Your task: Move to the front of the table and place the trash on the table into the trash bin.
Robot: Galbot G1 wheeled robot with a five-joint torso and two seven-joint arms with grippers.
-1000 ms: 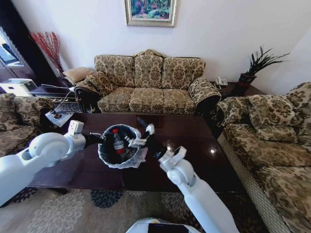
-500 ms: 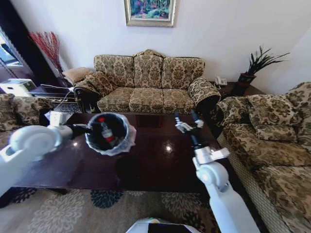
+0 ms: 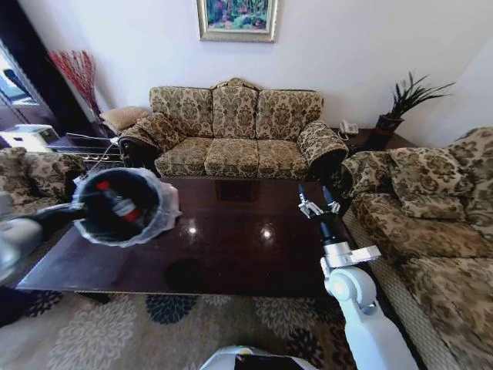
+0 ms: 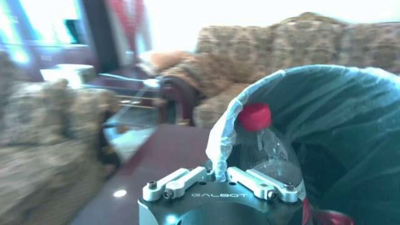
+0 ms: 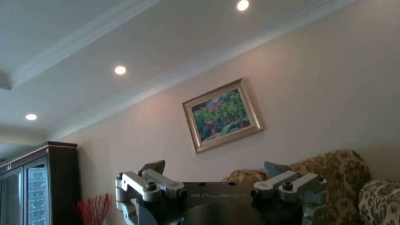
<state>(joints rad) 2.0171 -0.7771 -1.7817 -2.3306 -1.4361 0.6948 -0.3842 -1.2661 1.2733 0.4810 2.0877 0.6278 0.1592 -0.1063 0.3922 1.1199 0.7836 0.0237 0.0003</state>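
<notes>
Trash bin (image 3: 119,206), bottle (image 3: 117,202) inside, hangs clamped at its rim in my left jaws (image 4: 218,180); right jaws (image 3: 316,202) apart, empty, above the table (image 3: 231,247). Next: set it down.

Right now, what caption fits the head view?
Left gripper holds the trash bin, bottle inside, above the table.
</notes>
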